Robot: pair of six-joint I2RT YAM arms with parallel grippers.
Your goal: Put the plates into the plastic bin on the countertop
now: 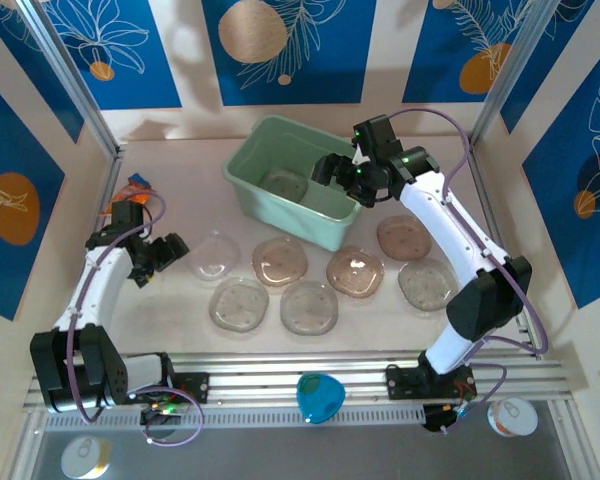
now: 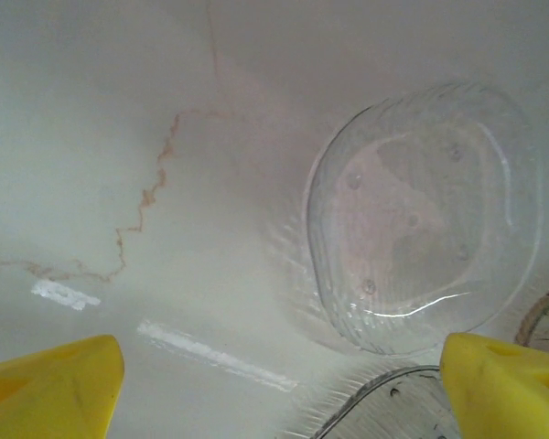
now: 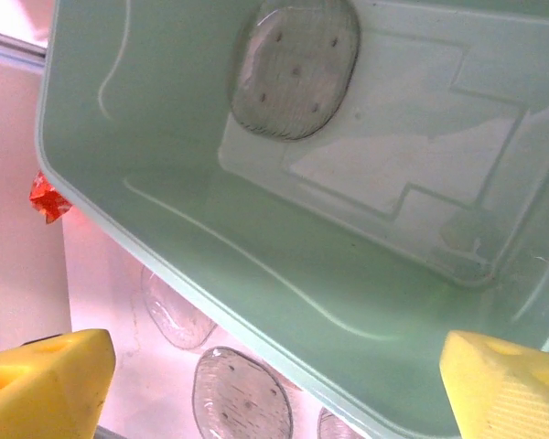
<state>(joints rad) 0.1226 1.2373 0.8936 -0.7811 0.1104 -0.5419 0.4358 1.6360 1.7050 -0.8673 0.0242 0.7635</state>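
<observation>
Right gripper (image 3: 279, 377) released over plastic bin (image 3: 165, 137); left gripper (image 2: 276, 384) released above clear plate (image 2: 421, 215).

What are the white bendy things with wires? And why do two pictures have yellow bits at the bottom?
They are two robot arms, each ending in a claw. One picture looks down from above. The other two come from cameras on the wrists, so the yellow bits are the claws' own fingers. Seven plates lie on the countertop. The left claw hangs open near a clear plate. The right claw is open above the green bin, which has one plate inside. Neither claw holds anything.
</observation>
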